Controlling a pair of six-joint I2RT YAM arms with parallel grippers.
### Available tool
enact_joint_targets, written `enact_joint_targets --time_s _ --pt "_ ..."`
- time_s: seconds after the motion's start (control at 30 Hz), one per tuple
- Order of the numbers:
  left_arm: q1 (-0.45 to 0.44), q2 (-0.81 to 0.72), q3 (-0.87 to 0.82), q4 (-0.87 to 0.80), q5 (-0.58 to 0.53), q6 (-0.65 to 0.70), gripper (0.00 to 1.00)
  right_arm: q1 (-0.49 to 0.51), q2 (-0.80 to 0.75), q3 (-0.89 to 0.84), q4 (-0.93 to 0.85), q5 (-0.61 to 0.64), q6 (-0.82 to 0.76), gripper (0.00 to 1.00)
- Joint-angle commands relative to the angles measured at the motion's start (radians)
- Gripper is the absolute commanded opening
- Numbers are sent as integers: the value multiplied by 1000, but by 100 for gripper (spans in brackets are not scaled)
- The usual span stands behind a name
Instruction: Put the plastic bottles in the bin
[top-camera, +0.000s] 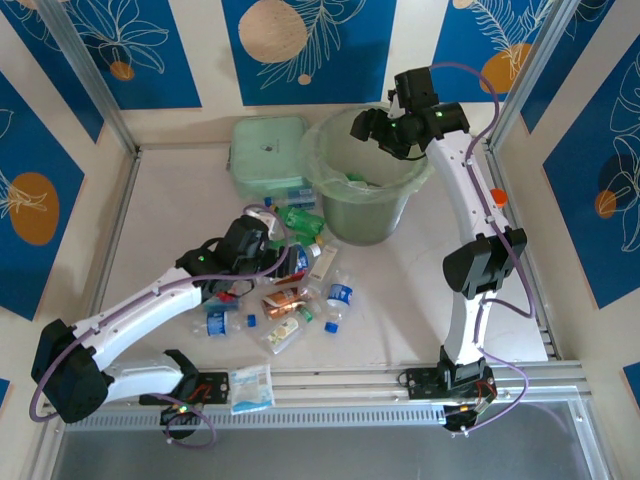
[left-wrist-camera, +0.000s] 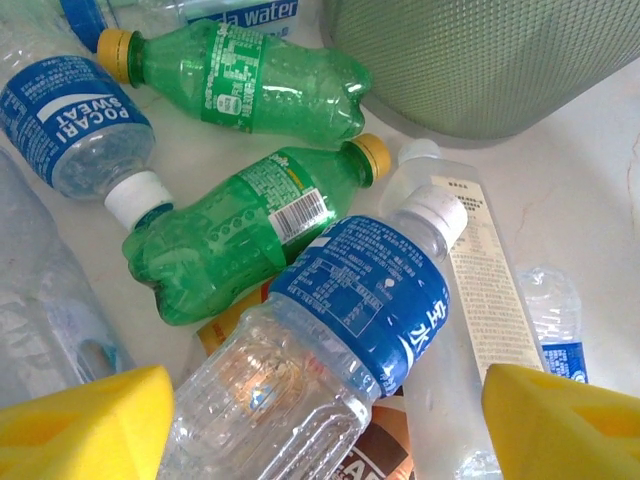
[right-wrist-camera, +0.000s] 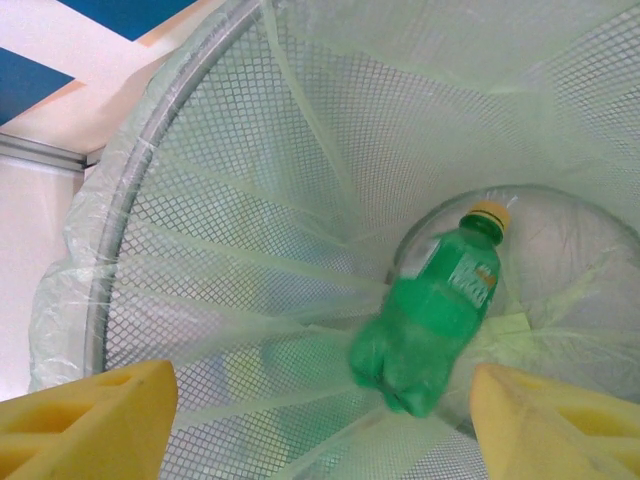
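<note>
Left wrist view: hangs the left gripper (left-wrist-camera: 330, 425) spread wide, gripping nothing, astride a blue-labelled bottle (left-wrist-camera: 350, 310) among the plastic bottles (top-camera: 300, 295) at the middle of the table (top-camera: 170, 210). Drop straight, close across the label, clear of green neighbours (left-wrist-camera: 240, 235). Poises the right gripper (right-wrist-camera: 320, 425) released over the bin (right-wrist-camera: 120, 200) by the far edge, one green bottle (right-wrist-camera: 430, 320) inside.

Pale green box (top-camera: 265, 155), white-blue packet (top-camera: 250, 388)

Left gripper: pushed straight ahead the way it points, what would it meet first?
Most likely the clear plastic bottle with the blue label, lying between the open yellow fingers; depth is unclear.
</note>
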Motion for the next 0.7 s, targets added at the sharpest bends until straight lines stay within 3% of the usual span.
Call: enact_joint_targets --time_s 0.0,0.1,0.2,0.37,0.47,0.67 --pt "-5 21 54 -70 19 104 82 18 -76 62 -32 21 -17 78" --pt "-5 53 100 -153 65 194 82 46 -139 58 -51 58 -41 78" --pt "-6 69 118 -199 132 225 89 87 -238 -22 -60 121 -67 78" --pt "-30 59 132 -205 203 175 86 147 -473 -305 -23 202 -60 78" --pt "-90 73 178 -205 236 132 87 165 -620 -488 -13 224 -25 78" --pt "-203 184 191 -211 186 84 92 167 -852 -777 -34 258 71 78"
